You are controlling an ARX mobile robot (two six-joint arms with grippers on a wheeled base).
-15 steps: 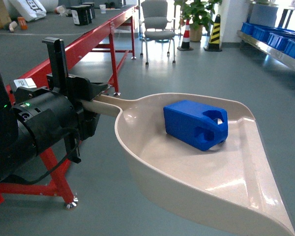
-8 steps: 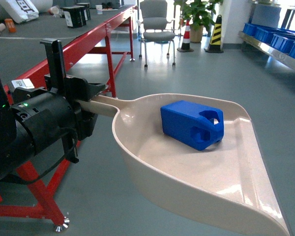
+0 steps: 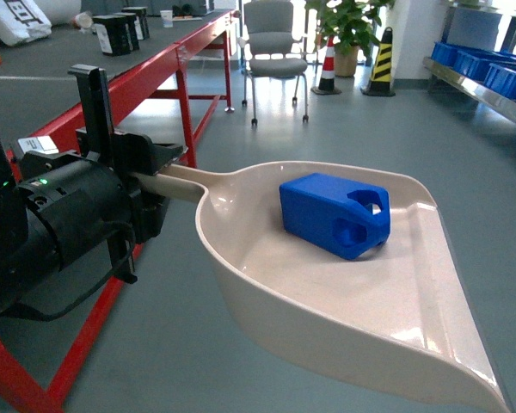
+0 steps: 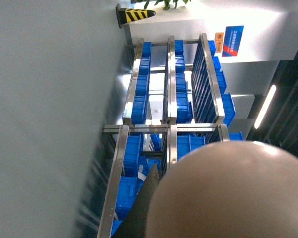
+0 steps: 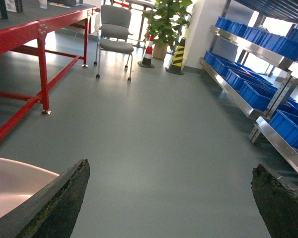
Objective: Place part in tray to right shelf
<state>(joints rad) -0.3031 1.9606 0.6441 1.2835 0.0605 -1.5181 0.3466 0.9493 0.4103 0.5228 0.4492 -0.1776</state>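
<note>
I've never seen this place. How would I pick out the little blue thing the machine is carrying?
Find the big beige-pink dustpan-shaped tray held out above the grey floor by the left gripper, which clamps its handle. The blue part lies inside, near the back wall. Unlike the large open blue crates on the steel right shelf, it is a small closed block with rounded edges and round holes at one end.

Part (image 3: 334, 213) in tray (image 3: 413, 335); workbench (image 3: 146, 77) at 10 o'clock, chair (image 3: 273, 39) at 12, shelf (image 3: 486, 73) at 2.
</note>
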